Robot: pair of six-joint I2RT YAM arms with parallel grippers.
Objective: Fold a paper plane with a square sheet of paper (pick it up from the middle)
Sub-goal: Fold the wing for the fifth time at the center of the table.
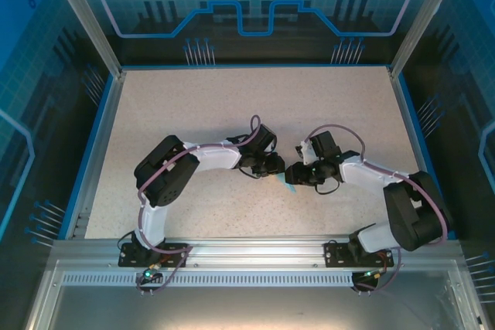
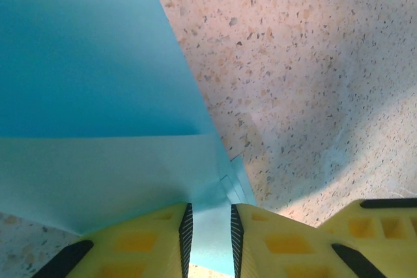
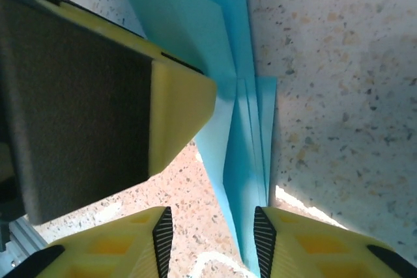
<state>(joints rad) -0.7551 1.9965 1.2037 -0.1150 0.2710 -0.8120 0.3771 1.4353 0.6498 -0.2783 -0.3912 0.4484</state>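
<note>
The light-blue paper [image 1: 288,185] is folded into a narrow, layered paper plane and sits at mid-table between the two arms. My left gripper [image 2: 208,216] is partly open over it: the paper [image 2: 98,96] fills the narrow gap between the ribbed pads and spreads away to the left. My right gripper [image 3: 213,226] is open, with bare table showing between its fingers. The plane's stacked folds [image 3: 244,161] run down beside the right finger's pad [image 3: 264,239]. From above, the left gripper [image 1: 271,166] and right gripper [image 1: 298,174] almost meet.
The speckled table [image 1: 232,106] is bounded by a blue rim and metal frame posts [image 1: 81,13]. A yellow and black finger of the left gripper [image 3: 176,109] hangs close to the right gripper's left side. A black cable [image 3: 215,268] loops under the right jaws.
</note>
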